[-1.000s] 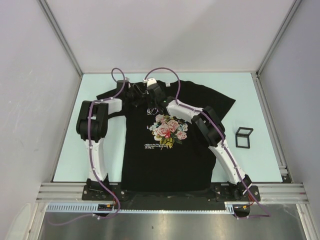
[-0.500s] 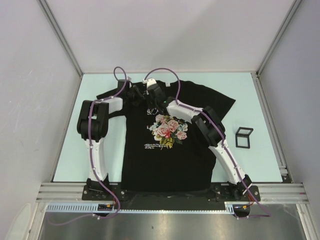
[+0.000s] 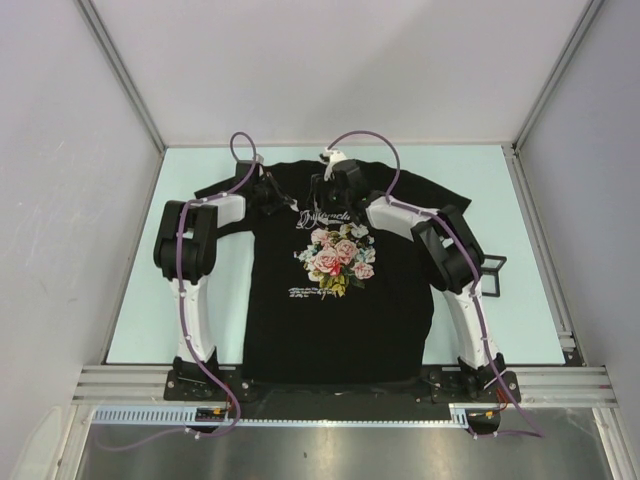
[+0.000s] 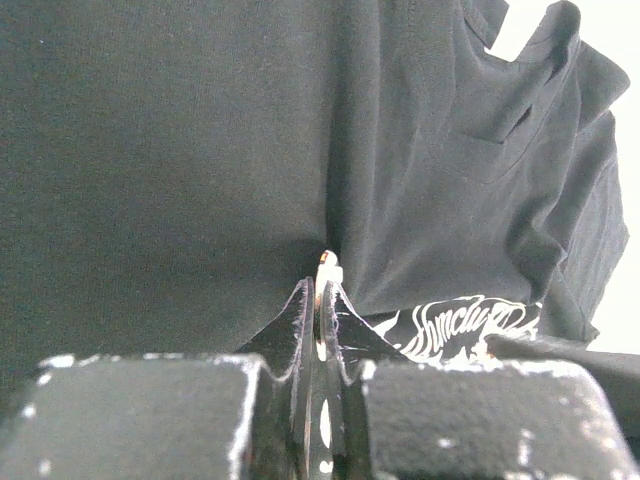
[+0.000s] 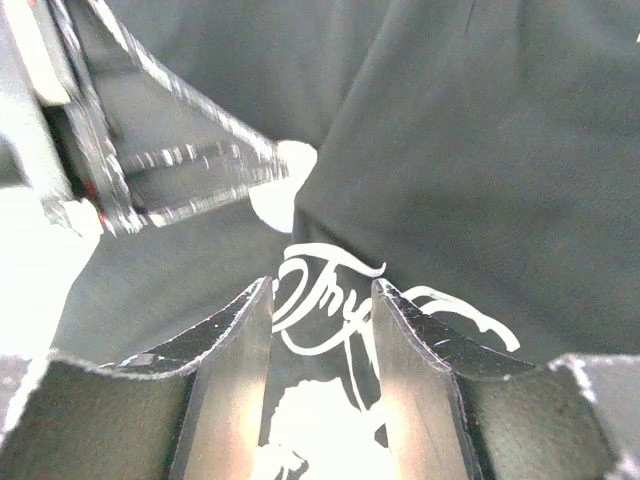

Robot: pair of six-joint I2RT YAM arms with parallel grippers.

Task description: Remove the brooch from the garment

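Note:
The garment (image 3: 340, 320), a black T-shirt with a rose print and white lettering (image 3: 328, 213), lies flat on the table. My left gripper (image 3: 285, 203) is at the upper chest, left of the lettering. In the left wrist view its jaws (image 4: 321, 285) are shut on the brooch (image 4: 328, 263), a small white-and-gold piece that sits against the black cloth. The right wrist view shows that brooch as a pale round piece (image 5: 285, 185) at the left fingertips. My right gripper (image 3: 335, 188) (image 5: 320, 290) stands open over the lettering (image 5: 330, 300), holding nothing.
A small black square frame (image 3: 492, 268) lies on the pale green table (image 3: 200, 330) right of the shirt, partly behind my right arm. White walls and metal rails close in the table on three sides.
The left gripper has shut on the brooch. The right gripper has opened and swung right, away from the left one, uncovering the lettering.

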